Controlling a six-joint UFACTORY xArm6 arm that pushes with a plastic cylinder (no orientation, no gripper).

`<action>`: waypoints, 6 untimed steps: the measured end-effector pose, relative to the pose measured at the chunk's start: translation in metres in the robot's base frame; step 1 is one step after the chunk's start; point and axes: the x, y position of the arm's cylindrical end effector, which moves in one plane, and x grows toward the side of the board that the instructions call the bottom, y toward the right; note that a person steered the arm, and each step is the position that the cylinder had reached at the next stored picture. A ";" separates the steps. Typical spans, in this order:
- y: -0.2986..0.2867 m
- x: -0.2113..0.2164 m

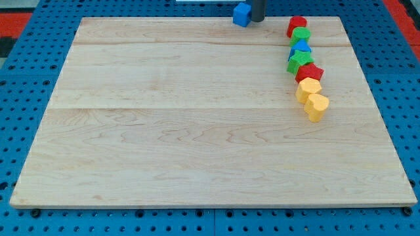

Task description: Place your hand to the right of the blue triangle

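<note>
I count eight small blocks on the counter: two yellow, two red, two green and two blue. There is one dark rod.

Seven of the blocks sit in a bumpy line near the counter's right side. Nearest the view's bottom is the yellow heart. The other yellow block touches it at about 11 o'clock. Next up the line come the red star, the green star, the blue triangle, a round-looking green block and a red block at the far end. Each one touches the next.

The blue triangle is squeezed between the two green blocks. My tip is far from it, up at the counter's far edge. From my tip, the blue triangle lies at about 4 o'clock, well apart. So my tip is on the triangle's left, not its right.

The blue cube sits just beside my tip, at about 9 o'clock from it. I cannot tell if they touch.

My tip is only the end of a straight rod. It has nothing to open or shut, and it holds nothing.

The counter is pale wood with soft lines running across it. Under it is a blue board full of little holes. The blocks look smooth and bright.
</note>
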 end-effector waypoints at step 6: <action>0.077 0.099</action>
